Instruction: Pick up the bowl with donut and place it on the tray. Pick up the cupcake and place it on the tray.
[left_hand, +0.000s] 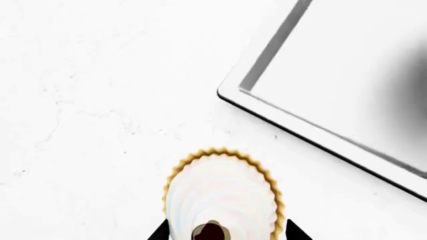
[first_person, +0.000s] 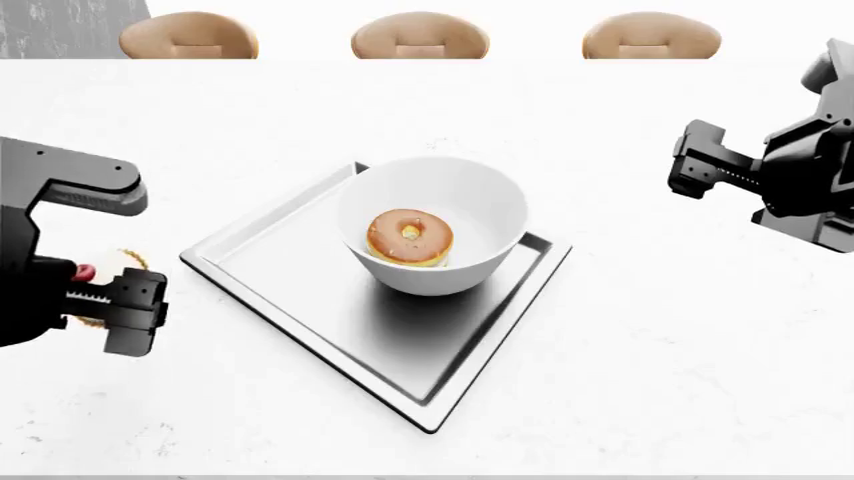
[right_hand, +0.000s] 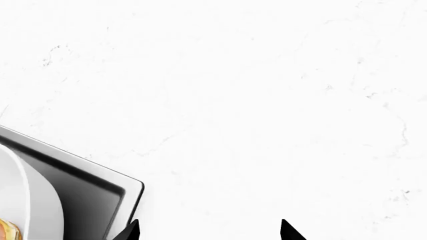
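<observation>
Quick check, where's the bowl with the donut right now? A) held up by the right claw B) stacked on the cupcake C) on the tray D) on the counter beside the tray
C: in the head view the bowl, with the donut inside, sits on the tray, and neither claw touches it; the cupcake is off the tray, on the counter.

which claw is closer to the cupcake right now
Left. The left claw straddles the cupcake, a tip on each side. The right claw is far off, above bare counter beyond the tray.
</observation>
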